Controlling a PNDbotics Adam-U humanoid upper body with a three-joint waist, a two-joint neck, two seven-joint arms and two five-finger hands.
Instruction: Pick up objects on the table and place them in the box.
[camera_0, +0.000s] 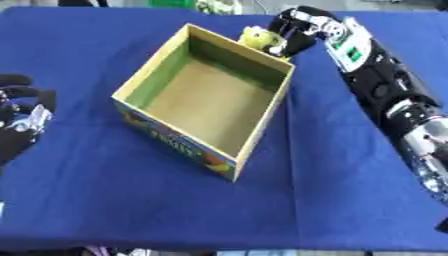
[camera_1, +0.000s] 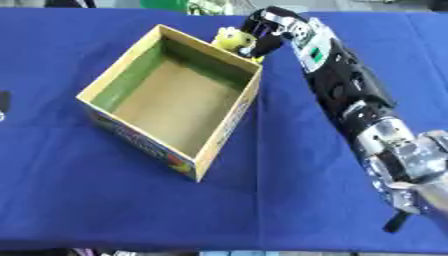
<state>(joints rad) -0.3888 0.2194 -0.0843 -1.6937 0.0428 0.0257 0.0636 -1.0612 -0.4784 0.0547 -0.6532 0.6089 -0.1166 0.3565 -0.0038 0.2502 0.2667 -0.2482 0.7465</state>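
One box (camera_0: 206, 95), one yellow object (camera_0: 255, 37)

Readable text on the box (camera_0: 175, 137)

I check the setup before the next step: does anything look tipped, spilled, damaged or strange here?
Nothing stands out. The box sits upright and open on the blue tablecloth, only turned at an angle. The right hand holds a yellow object by the box's far corner. The left hand rests at the left edge.

A blue cloth (camera_0: 105, 200) lies under a tan, green-lined box (camera_0: 214, 95) and a yellow object (camera_0: 256, 38).
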